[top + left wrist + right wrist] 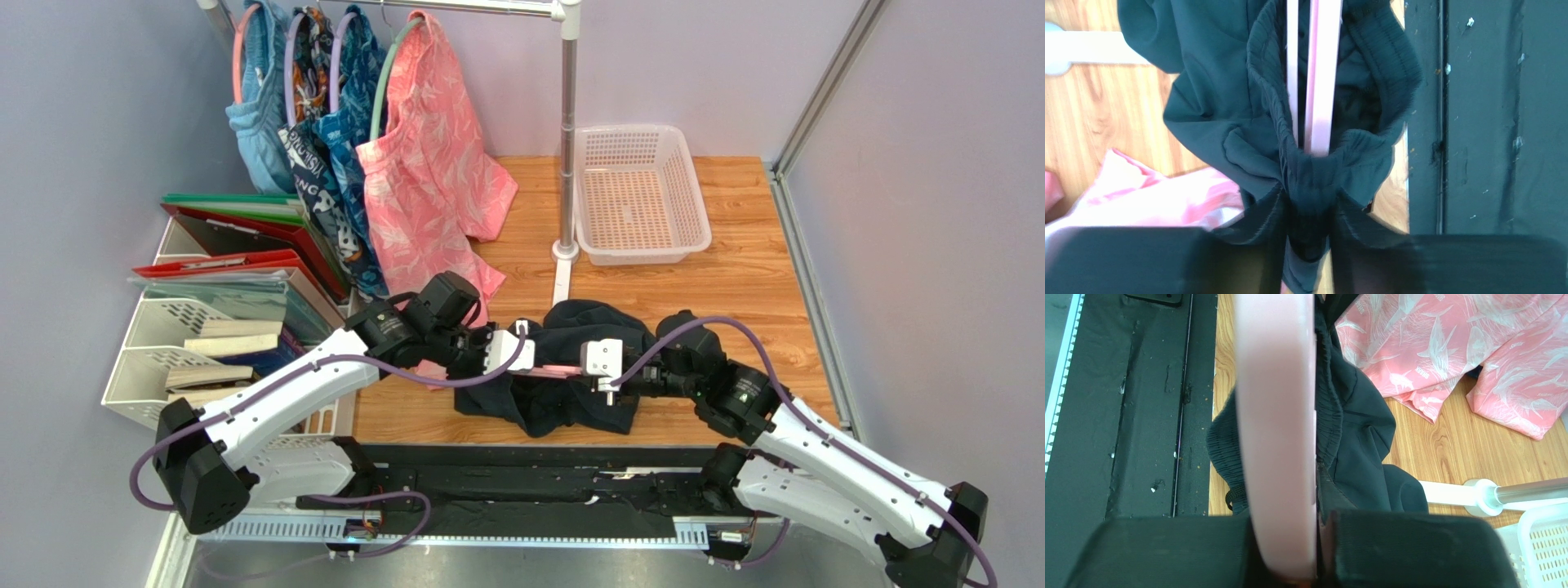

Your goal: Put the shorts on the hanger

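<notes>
The black shorts [577, 374] lie bunched on the wooden table between my two grippers. My left gripper [513, 349] is shut on the shorts' elastic waistband [1315, 184], with the fabric pinched between the jaws. The pink hanger [1318, 79] runs into the waistband opening, and only a short pink strip of it [558, 369] shows from above. My right gripper [601, 364] is shut on the hanger's broad pink bar [1275, 429], with the shorts [1358, 441] draped along its side.
A clothes rail with blue garments [321, 135] and a pink leaf-print garment [423, 172] stands at the back left. A white basket [640, 192] sits back right beside the rail's pole [567, 135]. File trays with books [209, 337] stand on the left.
</notes>
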Action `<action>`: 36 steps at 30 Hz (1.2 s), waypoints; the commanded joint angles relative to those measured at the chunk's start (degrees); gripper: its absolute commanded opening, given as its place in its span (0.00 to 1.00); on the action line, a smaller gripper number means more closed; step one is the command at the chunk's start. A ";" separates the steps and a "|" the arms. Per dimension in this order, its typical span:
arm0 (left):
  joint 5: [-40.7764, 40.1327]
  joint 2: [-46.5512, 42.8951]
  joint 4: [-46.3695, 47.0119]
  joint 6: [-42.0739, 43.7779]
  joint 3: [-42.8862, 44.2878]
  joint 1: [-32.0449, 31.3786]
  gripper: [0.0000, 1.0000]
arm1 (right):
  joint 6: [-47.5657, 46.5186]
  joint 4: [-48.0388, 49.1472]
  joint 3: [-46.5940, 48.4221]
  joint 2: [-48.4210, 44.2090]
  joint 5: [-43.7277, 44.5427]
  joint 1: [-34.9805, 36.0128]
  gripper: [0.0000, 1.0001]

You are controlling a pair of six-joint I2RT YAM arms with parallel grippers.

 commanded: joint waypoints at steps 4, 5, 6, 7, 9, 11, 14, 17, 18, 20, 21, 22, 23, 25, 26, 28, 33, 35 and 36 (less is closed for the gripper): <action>5.40 2.29 0.99 -9.33 6.47 2.41 0.00 | 2.68 4.25 5.71 -0.82 5.90 -0.01 0.31; 6.02 3.16 0.64 -10.31 7.00 3.55 0.00 | 3.65 0.66 6.86 -1.34 8.74 -0.10 0.46; 6.72 3.69 0.29 -11.19 7.53 6.00 0.00 | 5.40 -1.20 7.74 -2.13 11.46 -0.10 0.70; 7.25 4.04 -0.41 -12.33 8.40 7.07 0.00 | 5.68 -3.22 8.96 -3.18 14.54 -0.44 0.76; 7.87 5.01 -0.68 -12.96 8.85 9.17 0.00 | 5.51 -10.33 9.59 -7.66 14.92 -0.54 0.80; 8.04 5.89 -0.24 -14.10 9.11 9.71 0.00 | 2.79 -17.45 9.94 -10.56 12.21 -0.45 0.79; 8.04 8.25 0.37 -16.55 9.73 10.15 0.00 | -2.39 -27.74 10.30 -12.95 9.48 -0.36 0.67; 9.88 10.98 0.99 -19.98 11.65 12.17 0.00 | -4.16 -32.41 8.72 -10.85 9.47 -0.36 0.61; 10.41 11.69 1.07 -21.56 12.10 12.78 0.00 | -4.51 -32.42 8.10 -9.19 9.56 -0.36 0.61; 11.12 13.53 1.34 -23.32 13.15 14.63 0.00 | -4.34 -29.01 5.22 -7.33 10.69 -0.01 0.62; 11.56 14.24 1.17 -24.37 14.11 15.07 0.00 | -4.17 -25.16 3.89 -6.02 12.70 0.95 0.63; 12.00 15.11 1.08 -24.91 14.56 16.03 0.00 | -3.82 -22.69 2.66 -5.57 14.46 1.74 0.64; 12.43 15.47 0.99 -25.52 15.00 16.30 0.00 | -2.86 -20.40 1.52 -5.22 16.22 2.71 0.69; 12.88 16.35 0.55 -26.23 15.97 16.83 0.00 | -3.20 -14.16 -2.70 -3.90 21.14 6.04 0.74; 12.97 16.35 0.55 -26.32 16.14 17.01 0.00 | -3.46 -12.14 -4.28 -3.20 22.90 7.19 0.74; 12.79 16.53 0.81 -26.93 16.14 17.27 0.00 | -3.46 -5.48 -8.15 -0.66 26.95 9.48 0.76; 14.02 16.53 0.72 -27.90 15.53 18.32 0.00 | -1.80 8.41 -12.02 3.66 36.52 10.54 0.74; 14.02 16.44 0.90 -27.99 15.18 18.41 0.00 | -1.18 11.60 -13.96 6.02 38.29 10.63 0.73; 14.02 16.35 0.99 -28.07 15.18 18.50 0.00 | -1.87 14.22 -14.75 6.73 38.82 10.63 0.72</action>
